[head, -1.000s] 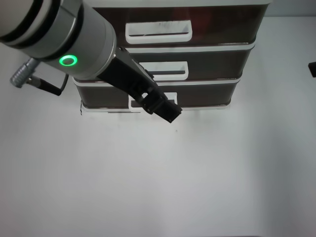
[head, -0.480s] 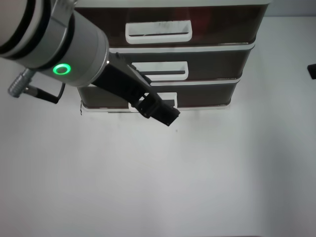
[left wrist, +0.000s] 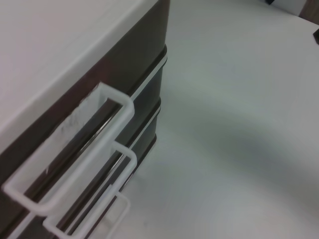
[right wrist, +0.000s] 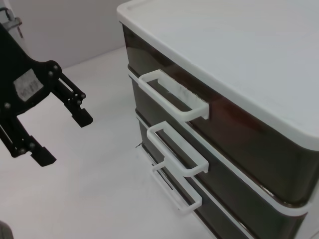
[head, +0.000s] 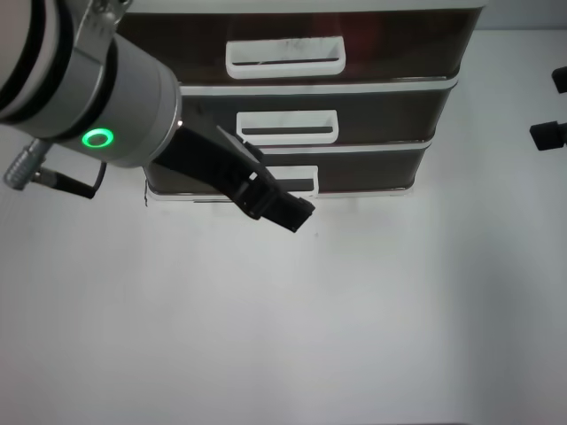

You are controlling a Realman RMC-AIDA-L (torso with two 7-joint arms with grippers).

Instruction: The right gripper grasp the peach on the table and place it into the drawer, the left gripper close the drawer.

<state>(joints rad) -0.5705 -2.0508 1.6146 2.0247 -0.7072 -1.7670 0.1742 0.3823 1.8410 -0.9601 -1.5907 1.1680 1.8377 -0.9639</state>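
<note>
The drawer (head: 285, 55) is the top one of a three-drawer brown cabinet, and it is shut flush with the two below; its white handle (right wrist: 174, 97) carries dark smudges. The peach is hidden; only a faint reddish patch (head: 359, 40) shows through the drawer's front. My left gripper (head: 295, 213) hovers well above the level of the bottom drawer's handle, touching nothing. In the right wrist view its fingers (right wrist: 82, 117) stand apart and empty. My right gripper (head: 554, 106) shows only as two separate black tips at the right edge, off to the cabinet's right.
The cabinet (left wrist: 149, 55) stands at the far side of the white table (head: 283, 319). The middle drawer (head: 286, 127) and bottom drawer (head: 372, 168) are shut too. Bare table surface lies in front of and to both sides of the cabinet.
My left arm has drawn back to the left and slightly away from the cabinet front. More of the right gripper has come into view at the right edge.
</note>
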